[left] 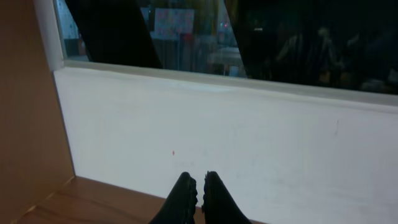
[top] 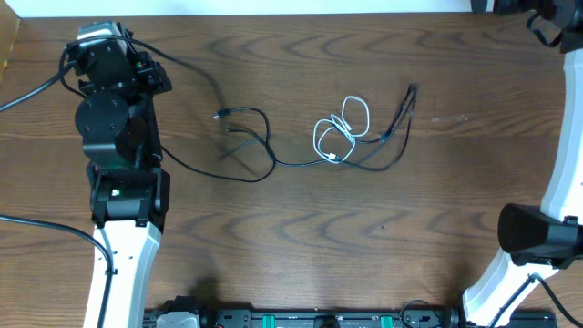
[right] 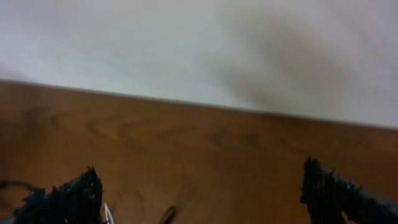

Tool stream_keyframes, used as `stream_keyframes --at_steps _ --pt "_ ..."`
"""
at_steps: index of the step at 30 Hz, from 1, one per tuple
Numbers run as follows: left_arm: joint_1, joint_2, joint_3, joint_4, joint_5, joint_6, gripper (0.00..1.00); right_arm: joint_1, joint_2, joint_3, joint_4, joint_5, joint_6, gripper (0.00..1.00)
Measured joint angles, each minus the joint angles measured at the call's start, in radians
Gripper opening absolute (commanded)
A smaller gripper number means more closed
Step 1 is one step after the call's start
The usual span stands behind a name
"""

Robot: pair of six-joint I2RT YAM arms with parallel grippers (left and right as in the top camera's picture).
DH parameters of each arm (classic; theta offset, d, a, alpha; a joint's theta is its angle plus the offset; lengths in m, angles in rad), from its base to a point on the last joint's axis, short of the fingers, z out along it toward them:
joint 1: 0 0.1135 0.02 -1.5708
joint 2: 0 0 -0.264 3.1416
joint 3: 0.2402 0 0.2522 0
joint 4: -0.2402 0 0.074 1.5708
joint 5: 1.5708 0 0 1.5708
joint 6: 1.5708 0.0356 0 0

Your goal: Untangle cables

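Note:
The cables lie tangled mid-table in the overhead view. A short white cable [top: 341, 128] is looped in the middle. Thin black cables run from it right to a bundle of ends [top: 404, 107] and left to loops with small plugs [top: 248, 135]. My left gripper [left: 199, 178] is shut and empty, raised at the far left and facing the white wall. My right gripper [right: 199, 183] is open wide and empty above the table. A bit of white cable [right: 107, 214] and a dark plug [right: 168, 216] show at the bottom edge of the right wrist view.
The left arm [top: 118, 128] and its thick black cords [top: 27, 91] take up the table's left side. The right arm [top: 565, 173] runs along the right edge. A white wall [left: 249, 137] borders the far edge, and a brown panel [left: 28, 106] stands at the left.

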Motion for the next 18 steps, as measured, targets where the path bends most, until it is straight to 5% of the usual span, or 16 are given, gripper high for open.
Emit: stream_keyframes --at_steps 11,18 --pt "0.0 0.004 0.0 -0.125 0.001 -0.042 0.07 0.011 0.083 -0.001 -0.322 -0.008 0.008 0.99" --pt "0.0 0.019 0.0 -0.167 0.157 -0.049 0.07 0.059 0.25 -0.001 -0.418 -0.047 -0.038 0.99"
